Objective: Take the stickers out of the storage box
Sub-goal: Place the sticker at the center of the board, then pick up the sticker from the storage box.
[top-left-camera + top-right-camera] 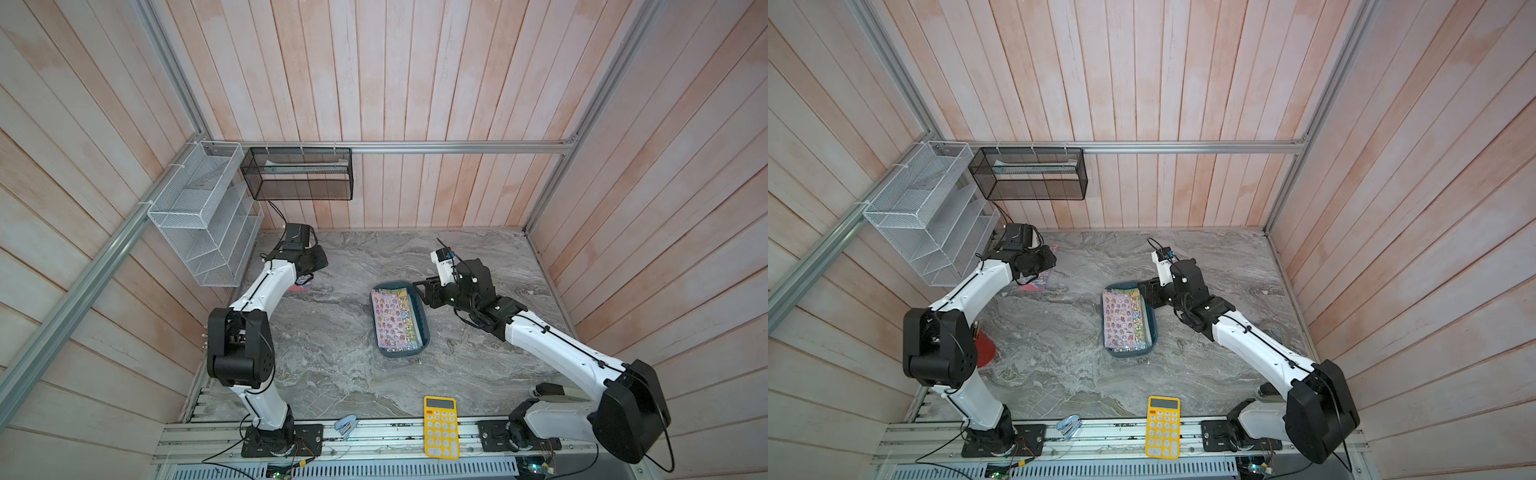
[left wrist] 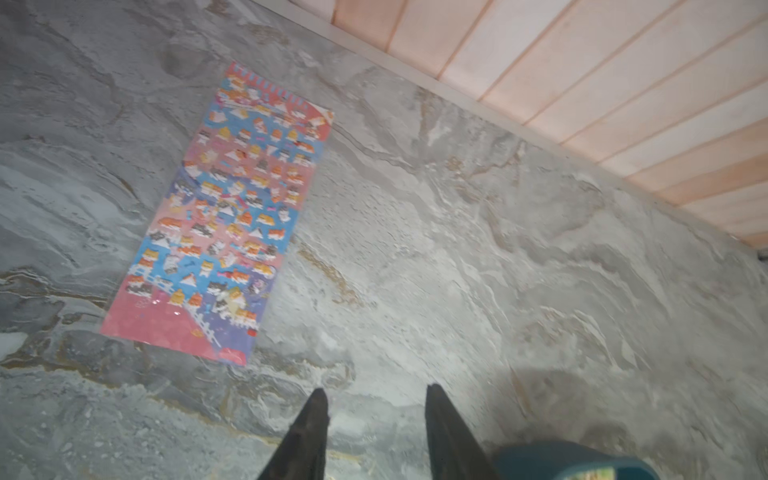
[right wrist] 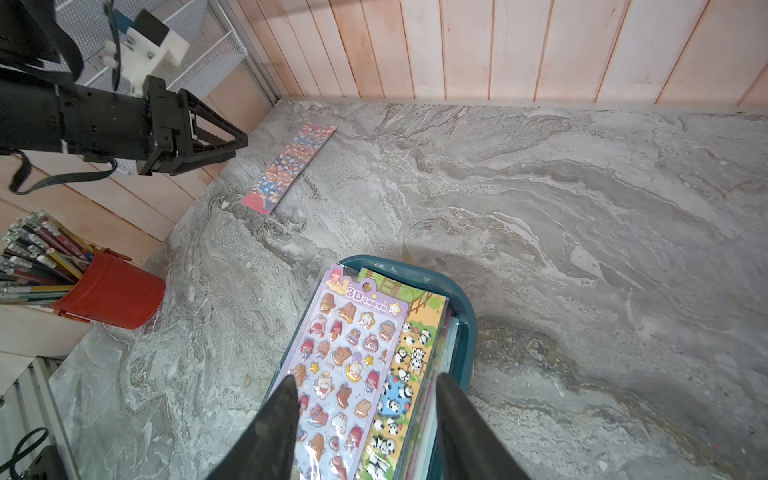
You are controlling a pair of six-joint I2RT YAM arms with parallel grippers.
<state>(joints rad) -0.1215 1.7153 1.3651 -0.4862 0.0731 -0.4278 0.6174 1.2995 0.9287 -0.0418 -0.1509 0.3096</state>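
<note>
One red-blue sticker sheet [image 2: 216, 216] out on the surface [image 2: 457, 249], remaining stickers [image 3: 345, 365] stacked in the storage box [image 3: 465, 332], left fingers [image 2: 307, 436] and right fingers [image 3: 274, 428] spread, holding nothing.

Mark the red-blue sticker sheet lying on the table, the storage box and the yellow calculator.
red-blue sticker sheet [image 2: 220, 216]: left wrist view, middle of the sheet.
storage box [image 1: 422, 324]: in a top view, its ribbed side wall.
yellow calculator [image 1: 441, 428]: in a top view, its keypad.

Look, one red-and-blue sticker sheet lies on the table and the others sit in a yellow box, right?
The storage box is dark teal, not yellow; the right wrist view shows it. One red-and-blue sticker sheet lies on the table, the other stickers in the box.
</note>
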